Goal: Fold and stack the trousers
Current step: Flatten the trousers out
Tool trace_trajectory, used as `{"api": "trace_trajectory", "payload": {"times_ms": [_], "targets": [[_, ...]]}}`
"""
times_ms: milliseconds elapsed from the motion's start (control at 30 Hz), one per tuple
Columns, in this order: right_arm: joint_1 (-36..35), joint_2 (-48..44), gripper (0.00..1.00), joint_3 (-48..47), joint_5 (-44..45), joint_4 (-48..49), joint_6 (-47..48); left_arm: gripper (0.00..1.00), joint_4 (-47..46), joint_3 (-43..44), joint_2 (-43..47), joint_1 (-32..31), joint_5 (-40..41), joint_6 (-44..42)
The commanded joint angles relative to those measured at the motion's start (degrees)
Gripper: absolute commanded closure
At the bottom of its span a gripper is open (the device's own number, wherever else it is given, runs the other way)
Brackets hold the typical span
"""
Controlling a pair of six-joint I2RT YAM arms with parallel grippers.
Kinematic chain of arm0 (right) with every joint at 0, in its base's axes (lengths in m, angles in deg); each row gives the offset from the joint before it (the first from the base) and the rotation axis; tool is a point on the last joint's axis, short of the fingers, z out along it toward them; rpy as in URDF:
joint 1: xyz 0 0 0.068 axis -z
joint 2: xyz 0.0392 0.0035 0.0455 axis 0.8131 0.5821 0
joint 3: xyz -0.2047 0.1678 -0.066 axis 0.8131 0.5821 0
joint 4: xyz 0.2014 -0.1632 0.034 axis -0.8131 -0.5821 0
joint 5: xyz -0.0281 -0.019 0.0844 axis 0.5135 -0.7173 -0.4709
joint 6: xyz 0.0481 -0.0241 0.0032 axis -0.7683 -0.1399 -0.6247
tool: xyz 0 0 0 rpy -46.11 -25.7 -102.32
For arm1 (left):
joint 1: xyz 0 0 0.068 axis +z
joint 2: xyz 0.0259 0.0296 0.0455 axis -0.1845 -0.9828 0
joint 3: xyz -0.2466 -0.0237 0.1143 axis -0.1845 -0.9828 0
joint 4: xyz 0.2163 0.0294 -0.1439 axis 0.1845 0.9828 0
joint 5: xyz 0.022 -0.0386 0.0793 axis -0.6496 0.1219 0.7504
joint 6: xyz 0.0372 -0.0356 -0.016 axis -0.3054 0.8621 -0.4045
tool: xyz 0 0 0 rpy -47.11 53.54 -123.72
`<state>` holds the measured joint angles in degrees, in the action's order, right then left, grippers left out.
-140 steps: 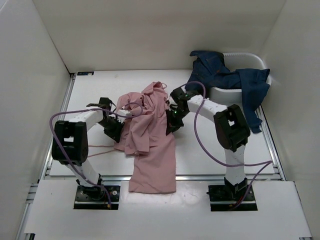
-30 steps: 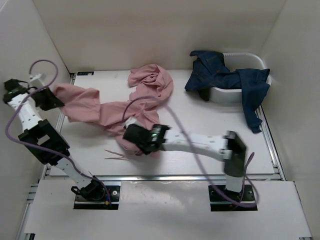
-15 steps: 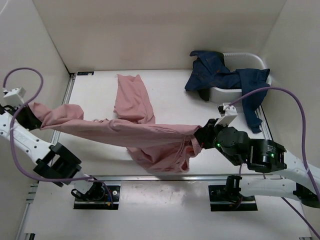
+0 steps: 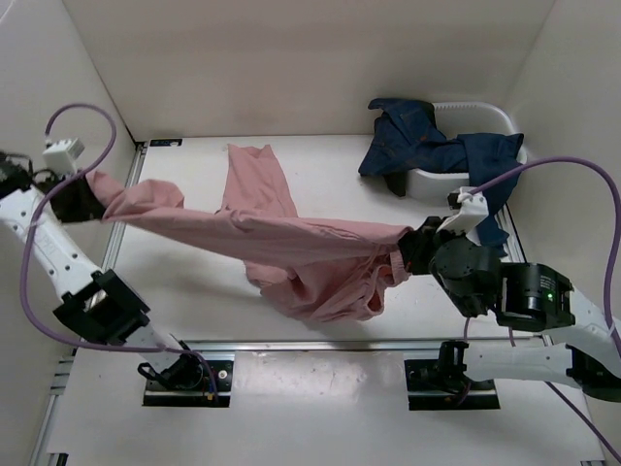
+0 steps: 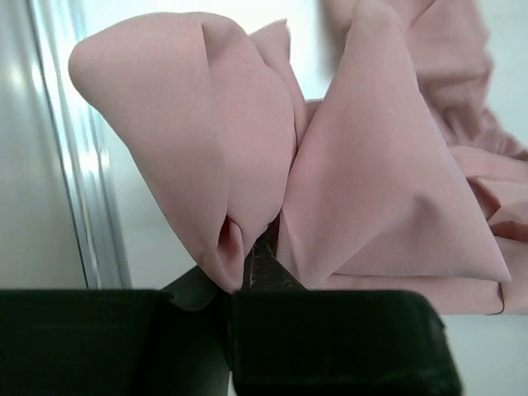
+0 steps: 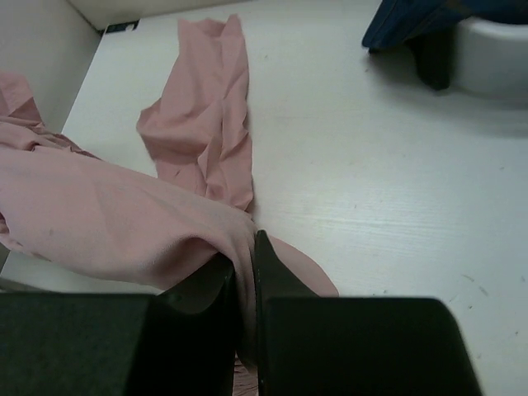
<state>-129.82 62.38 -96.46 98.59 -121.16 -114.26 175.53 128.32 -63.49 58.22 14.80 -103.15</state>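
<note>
The left pincer [image 4: 85, 197] is closed tight on one end of the trousers [image 4: 291, 248], the right pincer [image 4: 412, 250] on the other. The cloth hangs stretched between them above the bench [image 4: 340, 170], one leg lying toward its far side.

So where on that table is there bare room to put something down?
Bare table at the back, between the trousers and the blue garment, and at the near left. The middle is crowded with trousers; the tub fills the back right.
</note>
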Motion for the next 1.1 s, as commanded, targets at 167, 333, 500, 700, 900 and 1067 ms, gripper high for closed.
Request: {"api": "trace_trajectory", "payload": {"times_ms": [167, 333, 500, 700, 900, 1067], "targets": [[1.0, 1.3, 1.0, -6.0, 23.3, -4.9, 8.5, 0.85, -12.3, 24.5, -18.6, -25.9, 6.3, 15.1], [1.0, 4.0, 1.0, -4.6, 18.9, -12.4, 5.5, 0.85, -19.9, 30.1, -29.9, -41.6, 13.8, 19.4], [7.3, 24.9, 1.0, -13.5, 6.3, -7.4, 28.9, 0.85, -22.9, 32.7, -36.2, -44.5, 16.9, 22.0], [42.2, 31.0, 1.0, -11.8, -29.6, 13.6, 36.7, 0.85, -27.1, 31.3, -34.5, -45.1, 15.6, 23.4], [57.4, 32.6, 1.0, -8.6, -37.5, 9.5, 25.8, 0.85, -37.1, 31.6, -34.0, -47.5, 17.3, 26.8], [68.4, 28.0, 0.94, -0.9, -37.5, 2.9, 14.5, 0.34, -39.1, 35.0, -41.2, -53.4, 21.0, 26.2]]}}
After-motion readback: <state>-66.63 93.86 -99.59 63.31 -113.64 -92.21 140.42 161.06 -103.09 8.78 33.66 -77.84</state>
